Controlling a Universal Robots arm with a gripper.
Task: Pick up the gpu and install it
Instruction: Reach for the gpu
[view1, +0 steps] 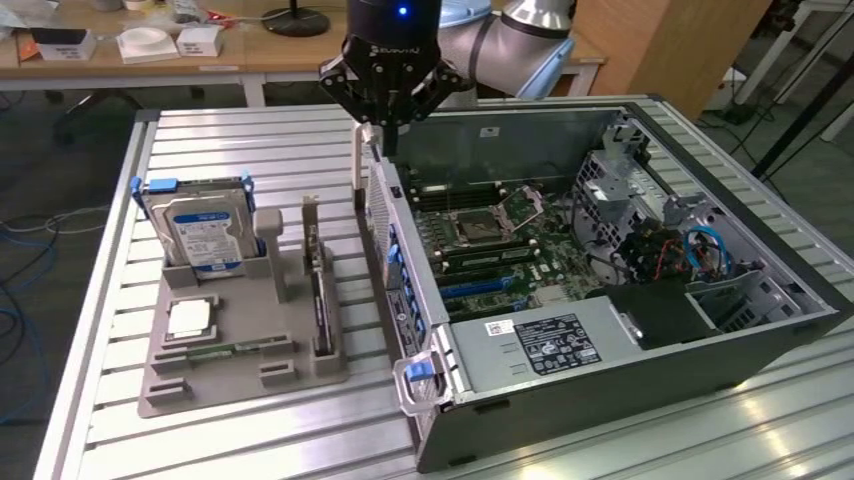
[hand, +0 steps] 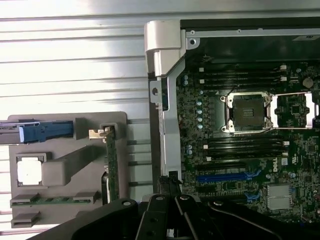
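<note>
pincer (view1: 383, 135): jaws closed together on nothing, upper centre of the exterior view, over the rear edge of the computer case (view1: 601, 400).
gpu (view1: 319, 290): on edge in the grey tray (view1: 214, 385), left of centre, apart from pincer.
room: narrow strip of table (view1: 227, 140) between tray and case.

Grey arm (view1: 523, 42), black hand (view1: 380, 138) straight down, fully closed.

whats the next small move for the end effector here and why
Probably shift the end effector toward the exterior view's left, over the gpu. It is shut with nothing visibly in it and hangs above the rear wall of the computer case, while the gpu stands on edge in the grey holder, untouched.
</note>
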